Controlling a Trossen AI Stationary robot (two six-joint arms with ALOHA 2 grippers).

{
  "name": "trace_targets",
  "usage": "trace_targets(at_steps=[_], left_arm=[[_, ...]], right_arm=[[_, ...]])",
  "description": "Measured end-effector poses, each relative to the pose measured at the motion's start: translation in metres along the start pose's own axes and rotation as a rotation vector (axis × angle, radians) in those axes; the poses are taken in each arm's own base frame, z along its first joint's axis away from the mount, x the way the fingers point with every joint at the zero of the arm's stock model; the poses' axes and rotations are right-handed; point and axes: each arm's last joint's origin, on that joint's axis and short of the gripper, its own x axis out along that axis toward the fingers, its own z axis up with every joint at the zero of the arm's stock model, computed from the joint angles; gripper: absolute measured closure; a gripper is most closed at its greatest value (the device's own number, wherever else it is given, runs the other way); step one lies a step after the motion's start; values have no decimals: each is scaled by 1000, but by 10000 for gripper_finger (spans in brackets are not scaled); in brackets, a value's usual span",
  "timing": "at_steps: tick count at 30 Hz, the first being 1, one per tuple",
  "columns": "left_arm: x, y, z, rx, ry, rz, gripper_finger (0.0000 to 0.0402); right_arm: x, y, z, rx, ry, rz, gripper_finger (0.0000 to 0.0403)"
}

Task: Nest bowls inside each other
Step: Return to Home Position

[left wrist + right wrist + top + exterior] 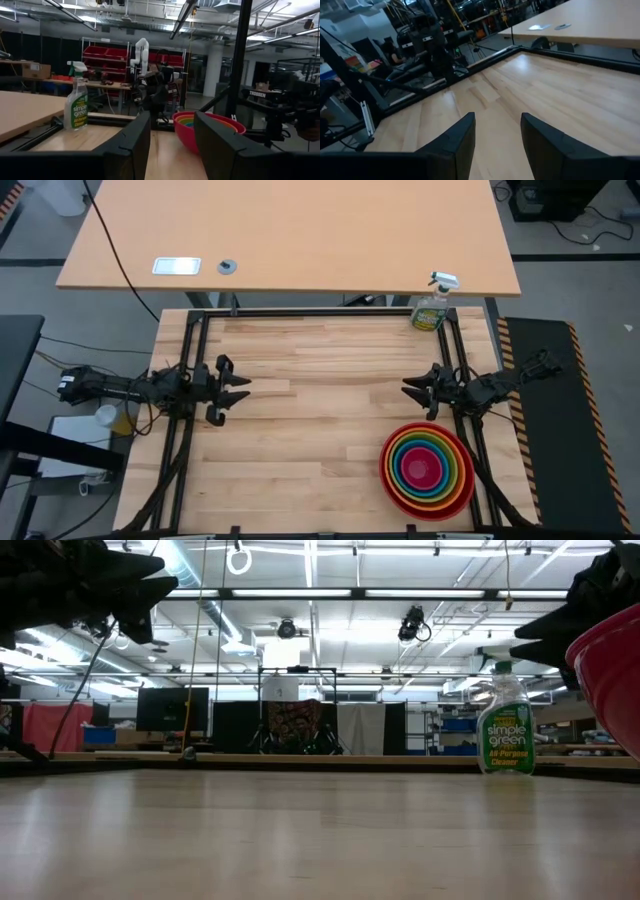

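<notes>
The bowls (427, 470) sit nested in one stack near the table's front right corner: red outermost, then orange, lime green, blue and magenta pink in the middle. The stack's red wall (612, 680) fills the low view's right edge, and its rim (210, 122) shows in the left wrist view. My left gripper (238, 389) hovers open at the table's left side, pointing right. My right gripper (412, 388) hovers open at the right side, just beyond the stack, pointing left. Neither holds anything.
A green spray bottle (432, 308) with a white trigger stands at the table's far right corner. A black frame rail (320, 312) runs along the far edge. Bare wooden tabletop (310, 420) lies between the two arms.
</notes>
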Motion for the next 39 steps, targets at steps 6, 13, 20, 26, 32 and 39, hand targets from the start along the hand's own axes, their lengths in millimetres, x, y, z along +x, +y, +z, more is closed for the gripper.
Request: trace_targets(at_steps=[6, 13, 20, 26, 32, 39], left_arm=[[0, 0, 0, 19, -1, 0, 249], [0, 0, 0, 23, 5, 0, 249], [-1, -1, -6, -5, 78, -36, 249], [-2, 0, -13, -15, 150, -34, 249], [-1, 1, -9, 24, 97, -4, 249], [-1, 0, -5, 24, 55, -2, 249]], right_arm=[[0, -1, -3, 11, -18, 14, 239], [-3, 0, -2, -8, -34, 43, 239], [-4, 1, -1, -102, -46, 36, 238], [-5, -2, 1, -178, -92, -61, 238], [-5, -4, 3, -210, -129, -166, 238], [-5, -4, 3, -182, -125, -141, 238]])
